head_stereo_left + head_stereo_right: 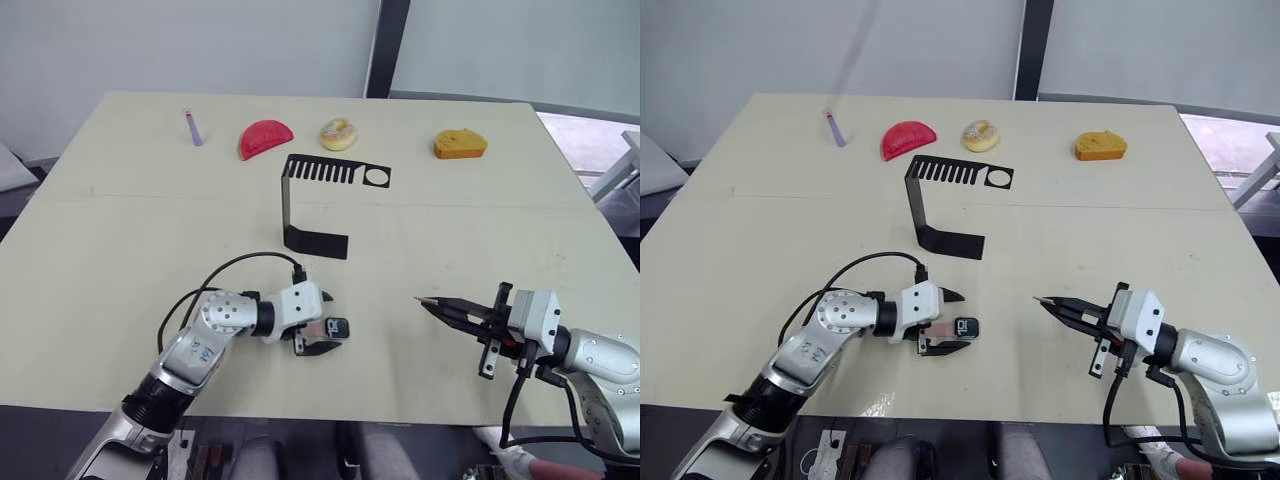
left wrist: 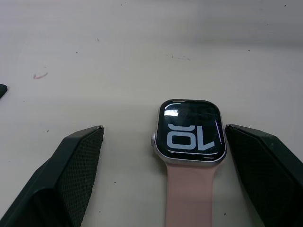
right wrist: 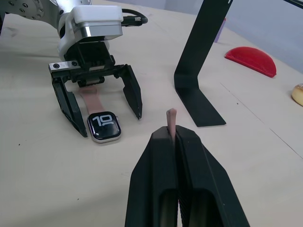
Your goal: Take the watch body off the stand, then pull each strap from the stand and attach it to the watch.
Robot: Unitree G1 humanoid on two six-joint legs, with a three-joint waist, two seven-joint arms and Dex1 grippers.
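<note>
- Lying flat on the table (image 1: 120,220), the watch body (image 2: 191,131) sits face up with one strap (image 2: 187,194) already joined to it, running back toward your left wrist.
- Your left gripper (image 1: 318,325) is spread wide, fingers (image 2: 71,170) resting either side of the watch; one finger is just beside the case, and nothing is gripped.
- Your right gripper (image 3: 176,137) is closed tight on the second strap (image 3: 171,119), whose pink end pokes out past the fingertips.
- The stand (image 1: 315,200) is upright behind the watch, well apart, with nothing hanging from it.
- Along the far edge you have a purple stick (image 1: 193,128), red slice (image 1: 265,138), doughnut (image 1: 339,133) and orange piece (image 1: 460,145), none obstructing.
</note>
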